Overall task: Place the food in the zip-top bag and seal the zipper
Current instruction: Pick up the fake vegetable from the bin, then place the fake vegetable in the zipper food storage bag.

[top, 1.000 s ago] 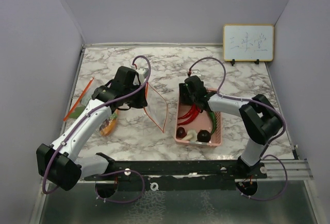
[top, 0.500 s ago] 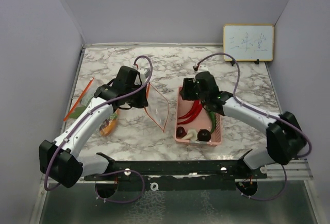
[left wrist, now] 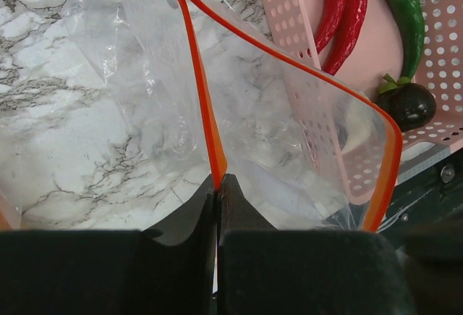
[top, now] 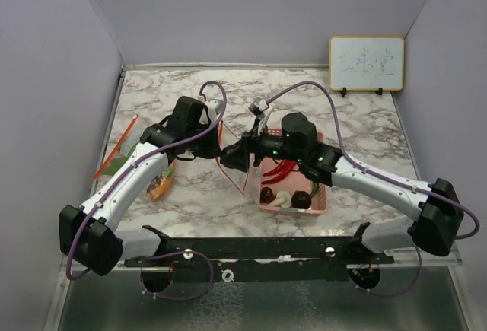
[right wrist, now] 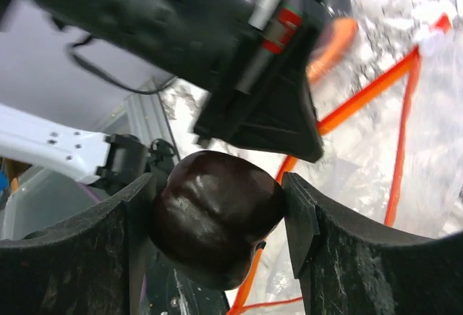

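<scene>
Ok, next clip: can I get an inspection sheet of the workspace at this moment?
Surface: marble-patterned table.
Job's things: zip-top bag mouth open; dark round piece held at the mouth. Red chili peppers, green pepper, two more dark pieces and white mushroom-like piece in pink basket. Filled sandwich roll on the table, left.
Clutter: thin orange strip far left, unidentifiable.
Grippers: left gripper shut on the bag's orange zipper edge; right gripper shut on the dark round piece.
Cables: purple cable arching over each arm.
Surroundings: grey walls; whiteboard back right.
</scene>
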`<state>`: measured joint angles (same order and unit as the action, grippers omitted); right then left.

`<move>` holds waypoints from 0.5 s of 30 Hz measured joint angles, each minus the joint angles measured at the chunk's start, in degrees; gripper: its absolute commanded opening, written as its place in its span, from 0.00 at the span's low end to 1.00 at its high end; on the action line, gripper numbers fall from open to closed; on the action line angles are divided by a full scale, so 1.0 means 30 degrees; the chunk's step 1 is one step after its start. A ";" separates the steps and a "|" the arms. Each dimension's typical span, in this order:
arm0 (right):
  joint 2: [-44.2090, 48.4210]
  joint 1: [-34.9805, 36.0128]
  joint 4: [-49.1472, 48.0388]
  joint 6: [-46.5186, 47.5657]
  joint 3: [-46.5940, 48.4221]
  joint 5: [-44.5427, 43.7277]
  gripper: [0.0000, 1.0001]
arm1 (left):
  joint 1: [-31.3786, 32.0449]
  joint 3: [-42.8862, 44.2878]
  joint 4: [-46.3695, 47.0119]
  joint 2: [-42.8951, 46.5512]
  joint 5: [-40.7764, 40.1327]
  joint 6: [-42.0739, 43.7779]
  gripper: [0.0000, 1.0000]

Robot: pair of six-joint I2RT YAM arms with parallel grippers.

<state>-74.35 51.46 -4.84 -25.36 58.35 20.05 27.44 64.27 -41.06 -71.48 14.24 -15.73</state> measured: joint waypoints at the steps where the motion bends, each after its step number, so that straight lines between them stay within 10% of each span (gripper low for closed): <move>1: -0.0481 0.0036 -0.0087 -0.0175 0.0007 -0.0073 0.26 | 0.0000 0.0000 0.0036 0.0000 0.0095 0.0007 0.00; 15: -0.1464 0.0044 0.2069 -0.0882 0.0015 -0.6317 1.00 | 0.0000 0.0000 0.0095 0.0801 0.0561 -0.0015 0.00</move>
<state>-78.74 51.59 1.37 -28.01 58.39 1.10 27.44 64.27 -40.77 -69.08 15.92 -15.77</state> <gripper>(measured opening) 0.888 0.017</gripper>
